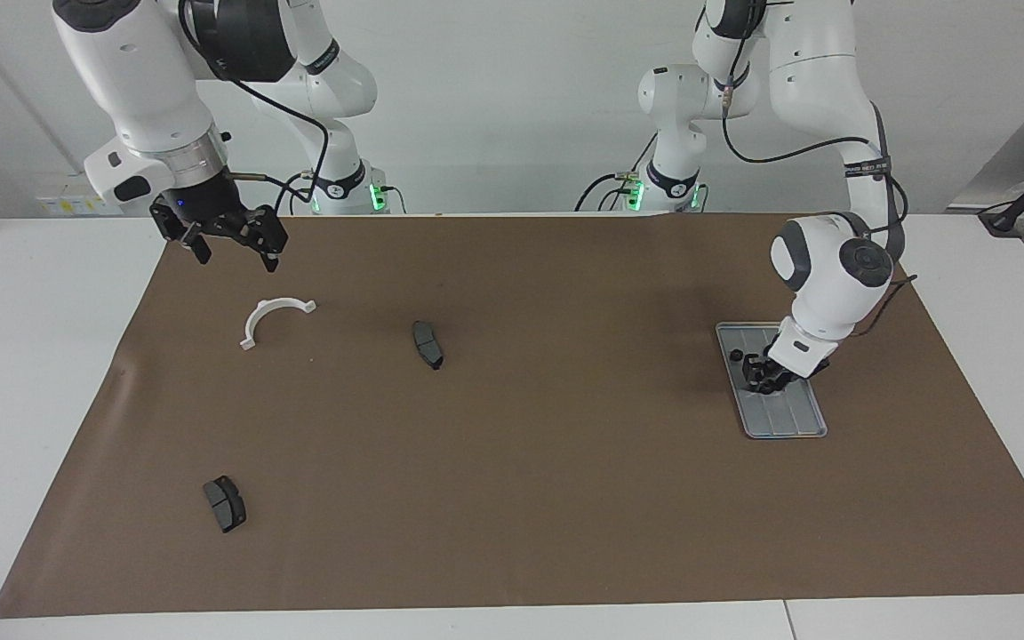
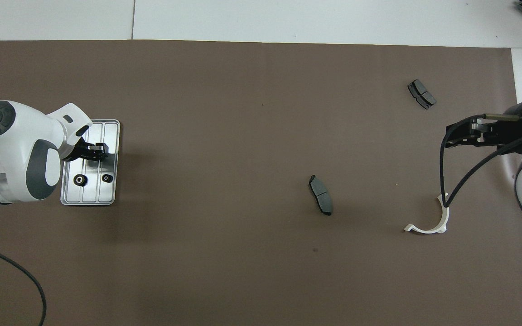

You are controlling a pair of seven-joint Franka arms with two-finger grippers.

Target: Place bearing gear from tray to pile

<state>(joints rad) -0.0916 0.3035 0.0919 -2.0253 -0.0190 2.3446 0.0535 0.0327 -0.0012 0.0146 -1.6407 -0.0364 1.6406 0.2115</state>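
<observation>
The silver-grey ridged tray (image 1: 788,418) (image 2: 111,136) lies on the brown mat at the left arm's end. Two small black round parts sit on its end nearer the robots: a larger toothed one (image 2: 79,179) (image 1: 754,362) and a smaller one (image 2: 105,178) (image 1: 736,355). My left gripper (image 1: 765,380) (image 2: 101,152) is low over the tray's middle, beside these parts. The pile is a white half-ring bracket (image 1: 274,317) (image 2: 428,222) and two dark brake pads (image 1: 428,344) (image 1: 225,503). My right gripper (image 1: 232,249) (image 2: 458,136) hangs open and empty in the air beside the bracket.
The brown mat (image 1: 565,498) covers most of the white table. The brake pads also show in the overhead view, one near the mat's middle (image 2: 321,194) and one farther from the robots (image 2: 422,93). A black cable (image 2: 444,181) hangs from the right arm over the bracket.
</observation>
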